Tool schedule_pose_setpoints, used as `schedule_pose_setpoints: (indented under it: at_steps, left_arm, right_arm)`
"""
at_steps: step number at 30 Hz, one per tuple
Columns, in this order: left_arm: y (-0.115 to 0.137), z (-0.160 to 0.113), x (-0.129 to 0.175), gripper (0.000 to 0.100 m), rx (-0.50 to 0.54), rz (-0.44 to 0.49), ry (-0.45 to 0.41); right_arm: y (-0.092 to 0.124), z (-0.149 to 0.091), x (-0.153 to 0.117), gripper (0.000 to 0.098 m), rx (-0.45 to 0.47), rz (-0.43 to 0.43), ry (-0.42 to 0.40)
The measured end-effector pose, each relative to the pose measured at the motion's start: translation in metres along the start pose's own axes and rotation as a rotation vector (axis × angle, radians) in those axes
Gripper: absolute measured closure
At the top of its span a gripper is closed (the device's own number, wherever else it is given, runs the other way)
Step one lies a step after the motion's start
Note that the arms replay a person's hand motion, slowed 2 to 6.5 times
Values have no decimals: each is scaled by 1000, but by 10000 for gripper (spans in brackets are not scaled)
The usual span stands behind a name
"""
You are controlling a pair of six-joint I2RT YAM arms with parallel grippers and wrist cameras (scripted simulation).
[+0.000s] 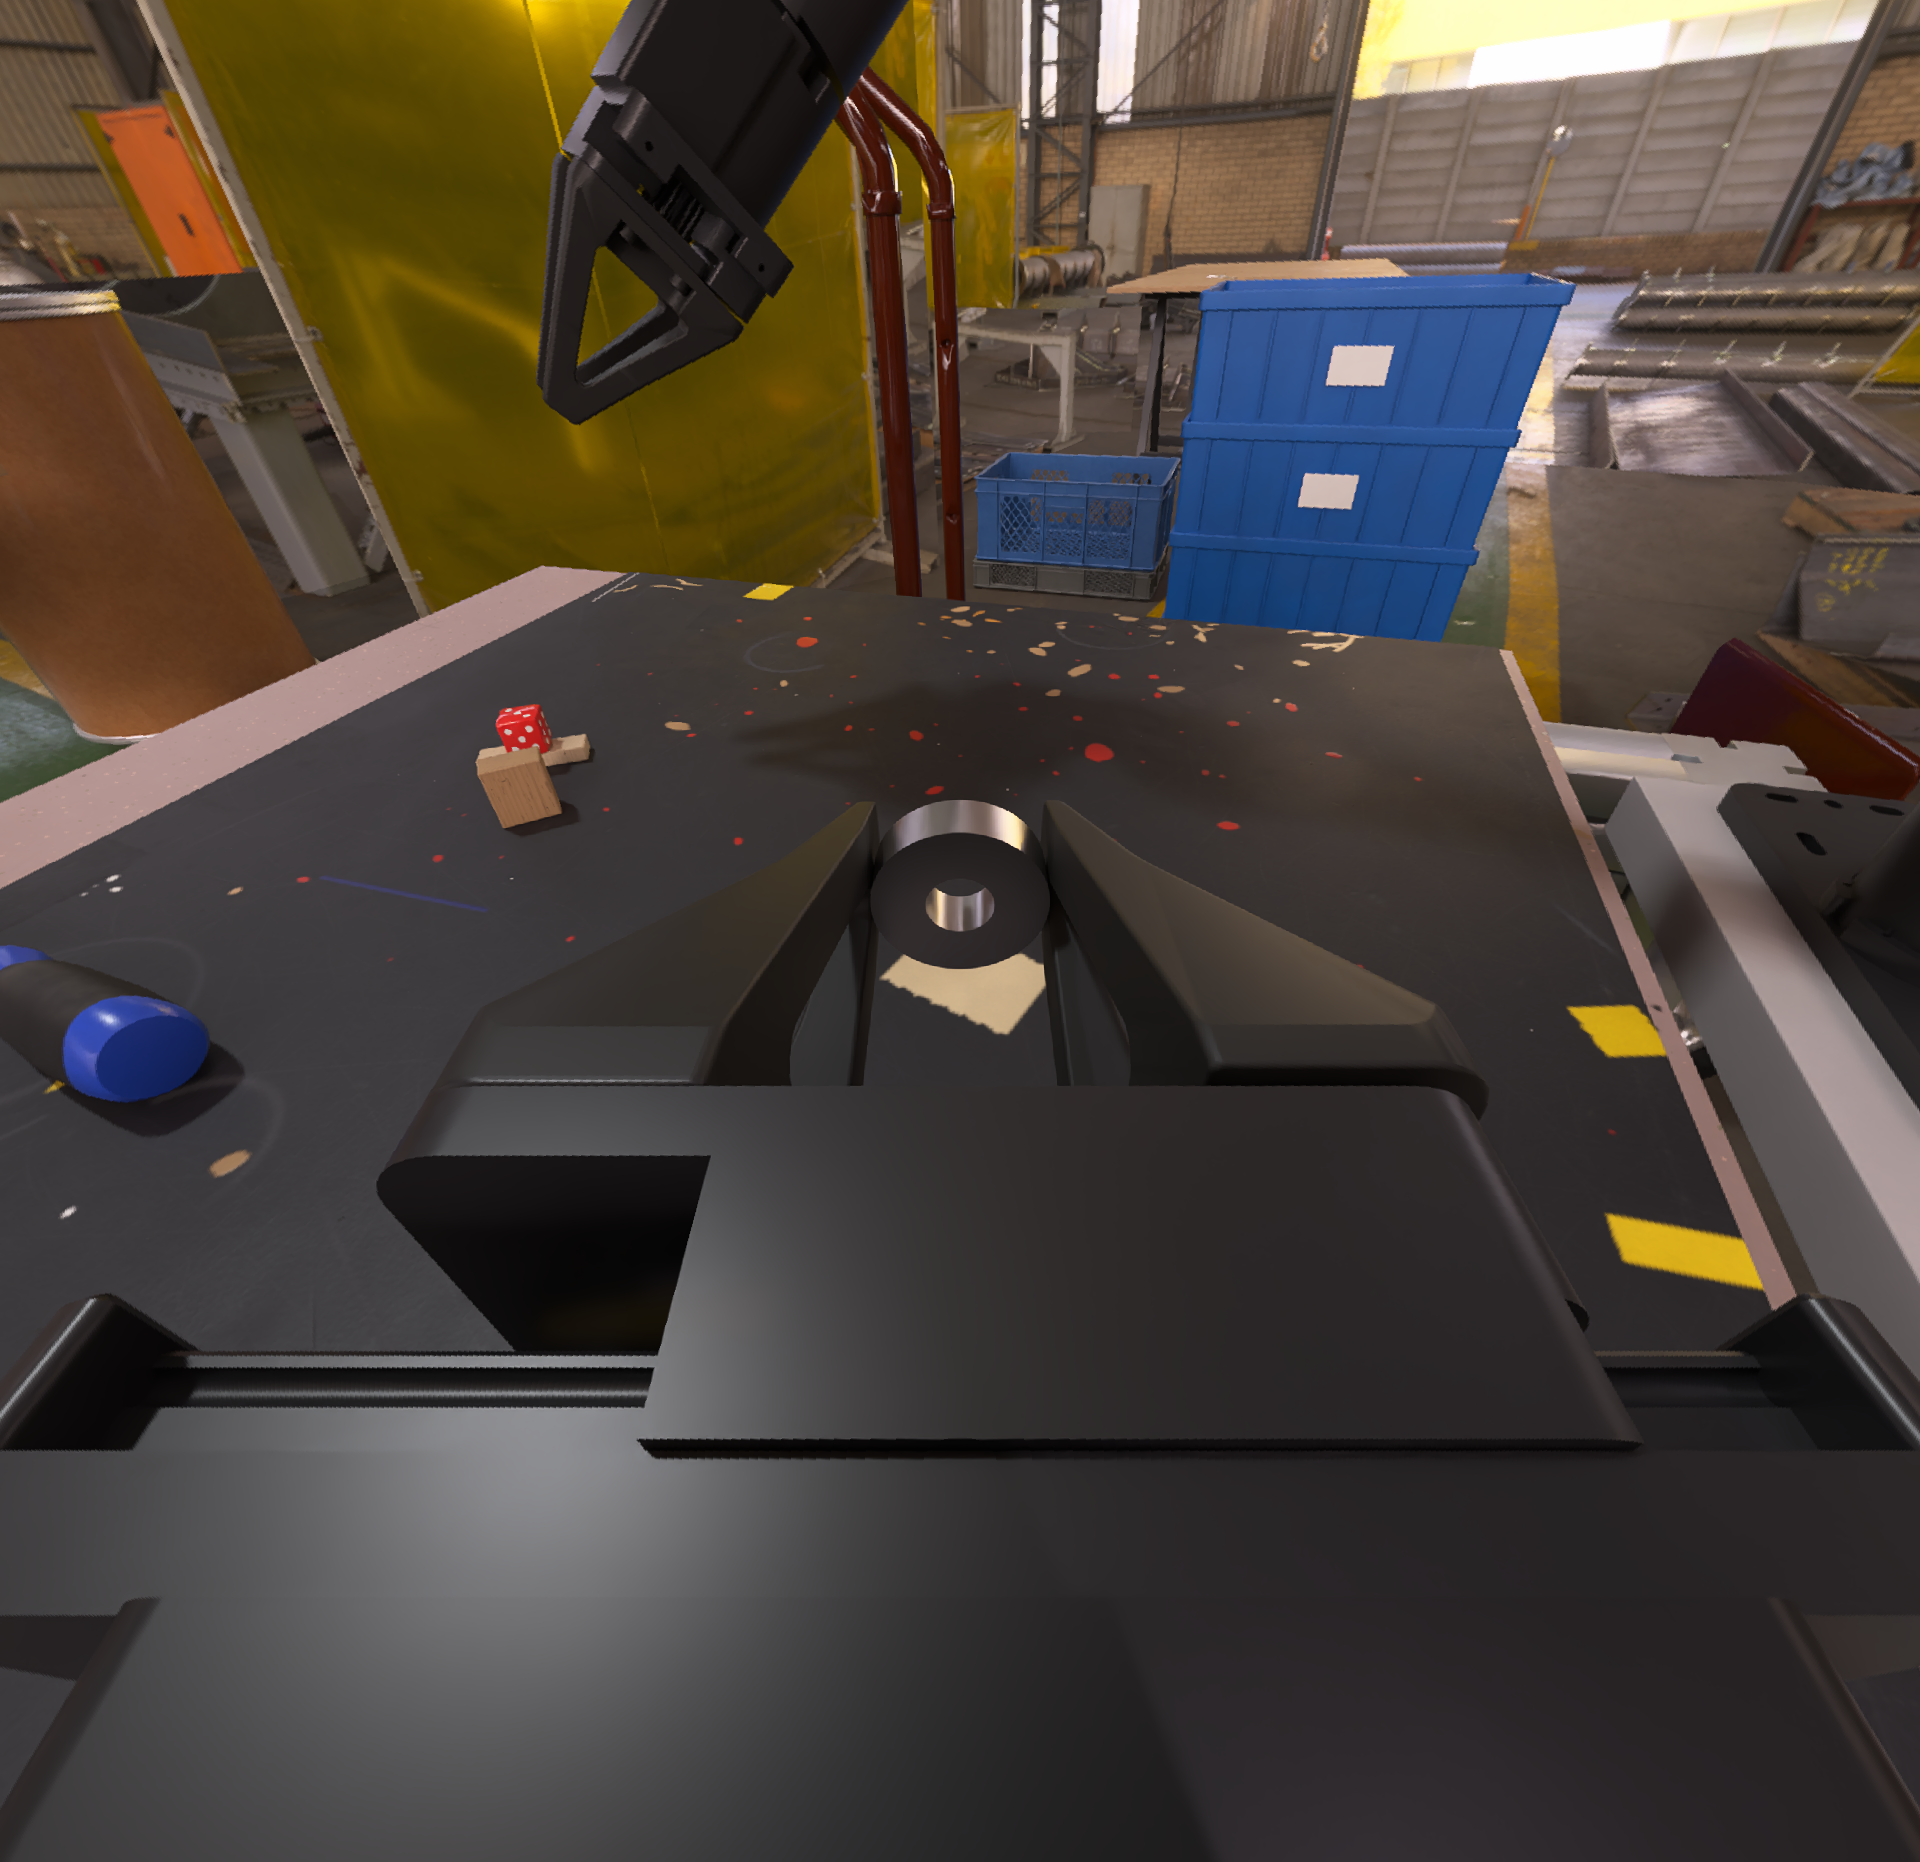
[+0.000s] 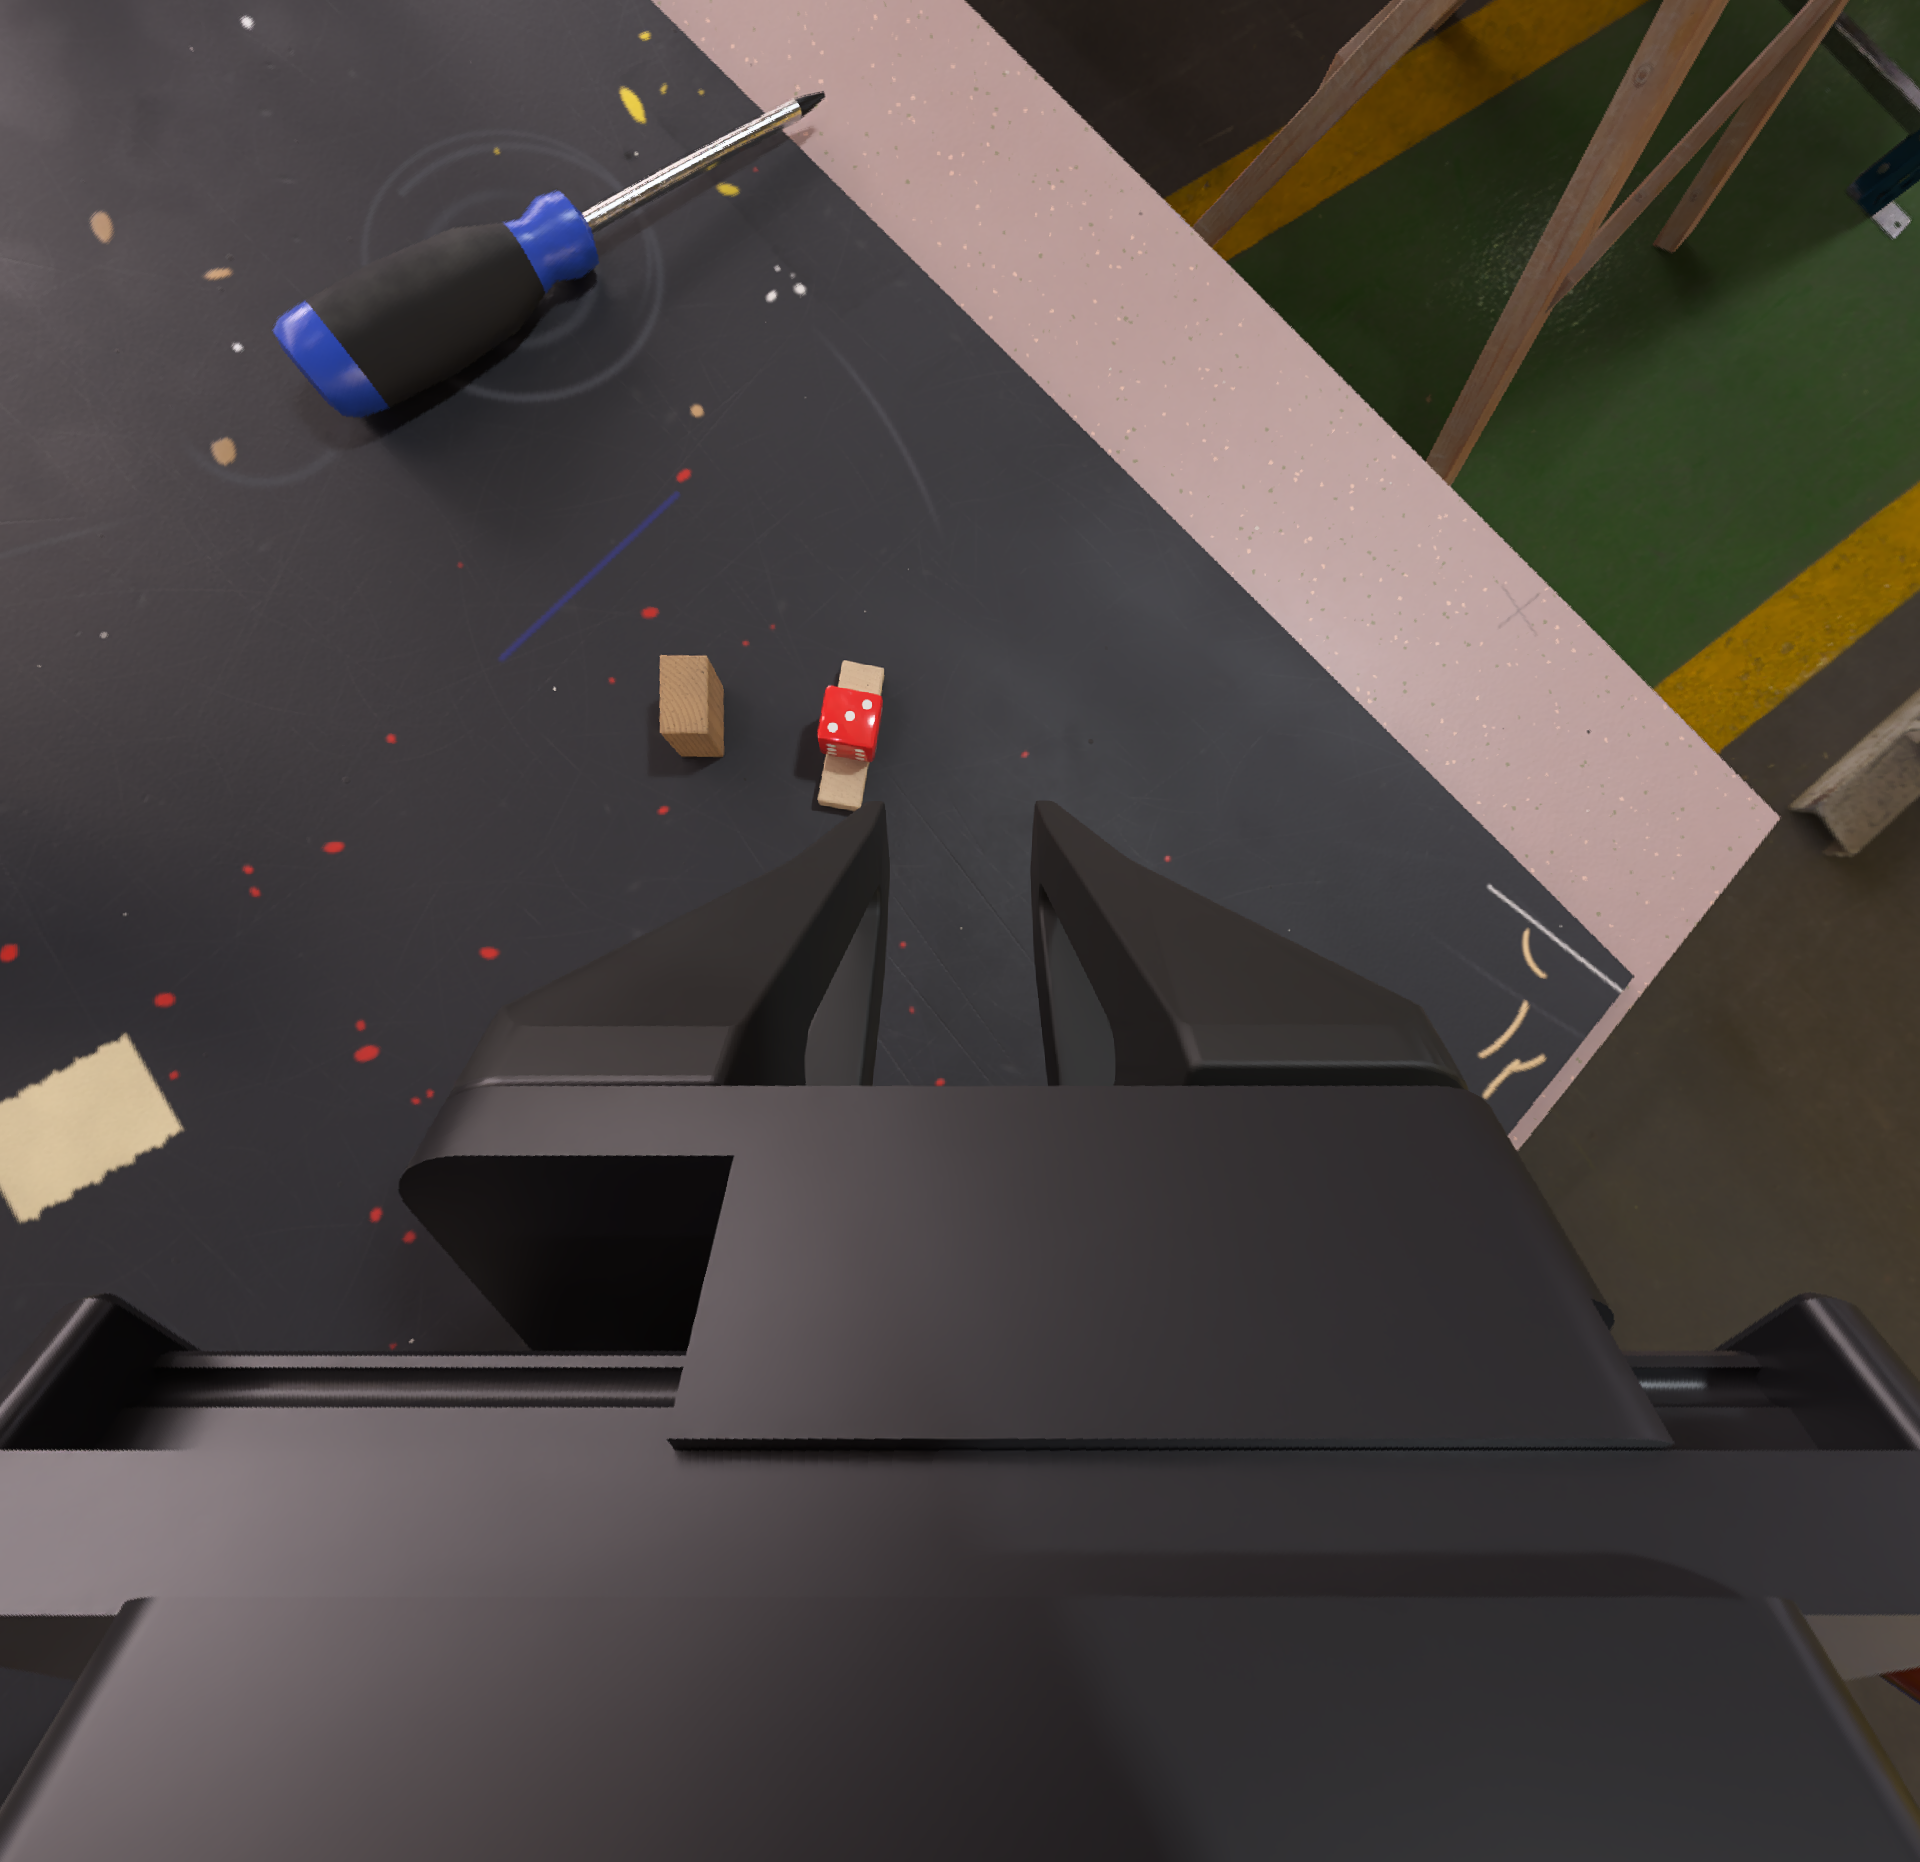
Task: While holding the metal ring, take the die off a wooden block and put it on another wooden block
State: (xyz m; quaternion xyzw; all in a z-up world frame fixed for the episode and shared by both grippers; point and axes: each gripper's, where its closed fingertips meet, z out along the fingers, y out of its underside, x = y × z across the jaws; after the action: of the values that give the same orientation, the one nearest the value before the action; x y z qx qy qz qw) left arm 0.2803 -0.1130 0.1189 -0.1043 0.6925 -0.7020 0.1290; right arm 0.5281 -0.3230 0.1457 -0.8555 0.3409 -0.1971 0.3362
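Die (image 2: pixel 849 721): red with white pips, sitting on top of the flat wooden block (image 2: pixel 852 740), about the middle of its length; also seen far off in the left wrist view, still on that block.
Flat wooden block: thin pale strip lying on the counter (image 2: pixel 1039 586), its near end just ahead of the right gripper's left fingertip.
Upright wooden block (image 2: pixel 691 706): taller, chunkier piece standing on the counter just to the left of the flat one in the right wrist view, apart from it, nothing on top.
Metal ring (image 1: pixel 959 884): thick shiny ring with a small centre hole, held between the two fingers of the left gripper (image 1: pixel 961 856), above a torn beige patch (image 1: pixel 966 993) on the counter.
Left gripper jaws: clenched on the metal ring, a finger pressed against each side of it.
Right gripper (image 2: pixel 959 815): pointing down at the counter, its tips just short of the die and a little to the right of it.
Right gripper jaws: released, with a clear gap between the fingers and nothing in it.
Screwdriver (image 2: pixel 499 274): black and blue handle, steel shaft, lying on the counter well beyond the blocks, its tip at the pink edge strip.
Counter: dark surface flecked with red, tan and yellow paint spots.
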Motion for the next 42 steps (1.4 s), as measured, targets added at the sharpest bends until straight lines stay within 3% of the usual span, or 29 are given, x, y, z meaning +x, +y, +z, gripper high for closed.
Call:
schedule_pose_setpoints:
  at_steps: [42]
  left_arm:
    - [1,0,0,741,-10,22,2]
  right_arm:
    - [3,13,-16,744,-55,-65,-44]
